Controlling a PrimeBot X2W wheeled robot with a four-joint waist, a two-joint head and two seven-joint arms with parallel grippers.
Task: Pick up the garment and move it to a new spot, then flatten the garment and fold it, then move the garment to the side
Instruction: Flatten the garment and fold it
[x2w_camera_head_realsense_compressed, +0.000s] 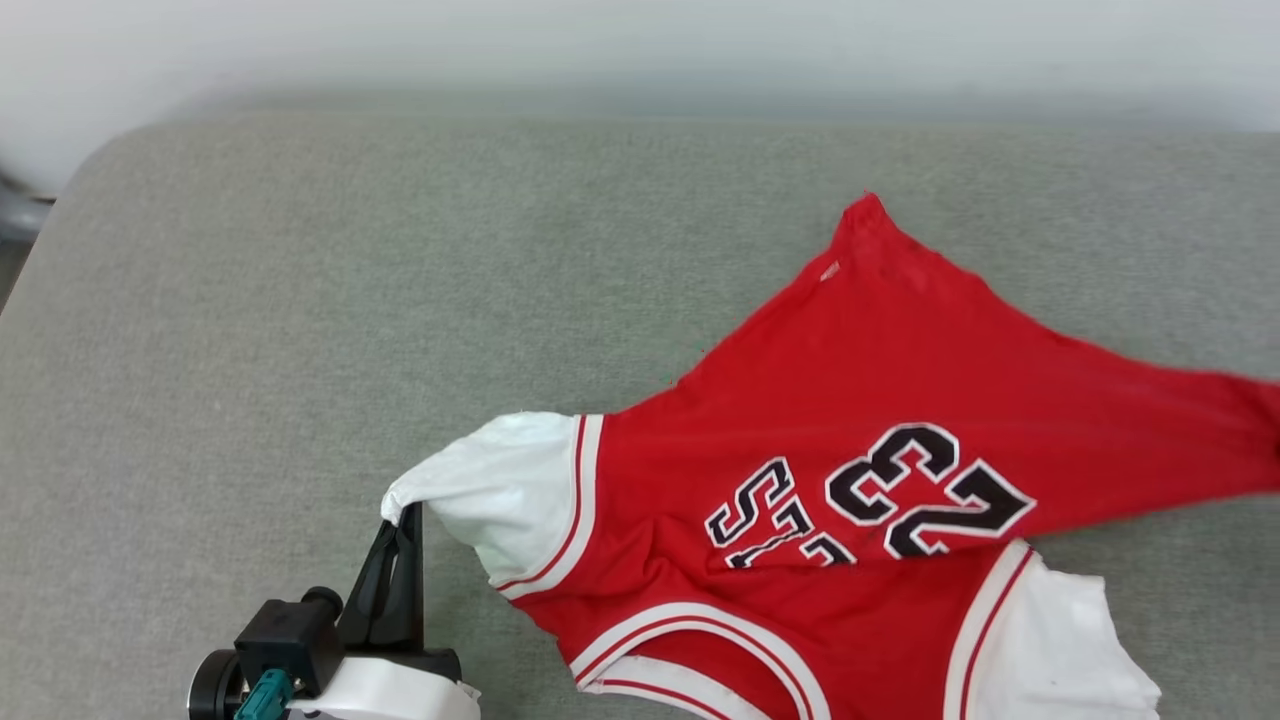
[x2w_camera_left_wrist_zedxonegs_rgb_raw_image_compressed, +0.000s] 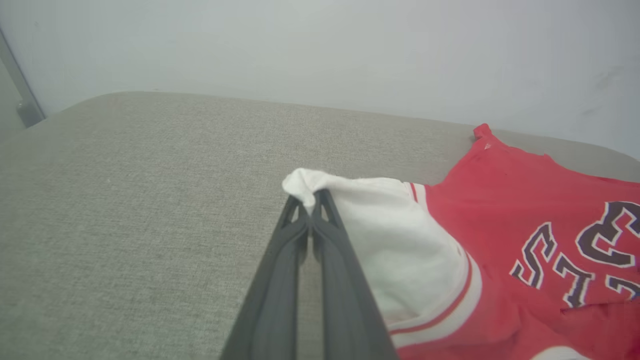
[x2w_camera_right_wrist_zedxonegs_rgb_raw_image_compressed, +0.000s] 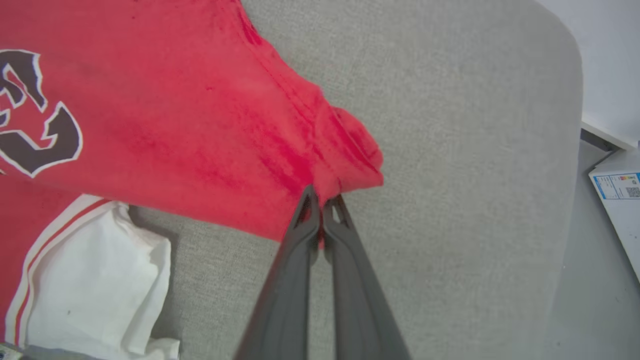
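red-and-white garment (x2w_camera_head_realsense_compressed: 880, 380) is lying print-up on the grey pad (x2w_camera_head_realsense_compressed: 300, 300), covering the pad's right half and running down to its near edge. It's a red tee with white sleeves. The black "23" print (x2w_camera_head_realsense_compressed: 925, 490) is showing outlined in white, and the lettering beside it is partly tucking under a crease. The striped collar (x2w_camera_head_realsense_compressed: 690, 650) is sitting at the pad's near edge. One hem corner (x2w_camera_head_realsense_compressed: 868, 205) is pointing toward the pad's far edge, with a tiny white logo (x2w_camera_head_realsense_compressed: 830, 270) just beside it.

left gripper (x2w_camera_head_realsense_compressed: 405, 515): fingers are pressing together, clamping the tip of the left sleeve (x2w_camera_head_realsense_compressed: 500, 490) in the left part of the pad, toward its near edge. The sleeve is tenting up at the pinch and stretching toward the pad's left side.

right gripper (x2w_camera_right_wrist_zedxonegs_rgb_raw_image_compressed: 324, 197): fingers are pressing together, clamping a bunched red hem corner near the pad's rounded right corner. Wrinkles are fanning out from the pinch into the body cloth. The cloth there appears to be hanging just off the pad, casting a shadow under it.

right sleeve (x2w_camera_head_realsense_compressed: 1060, 640) is lying crumpled on the pad at its near edge, with the stretched red cloth passing over its upper edge.

A white box with a printed label (x2w_camera_right_wrist_zedxonegs_rgb_raw_image_compressed: 620, 195) is sitting off the pad, past its right edge and lower down. A pale wall (x2w_camera_head_realsense_compressed: 600, 40) is running behind the pad's far edge.
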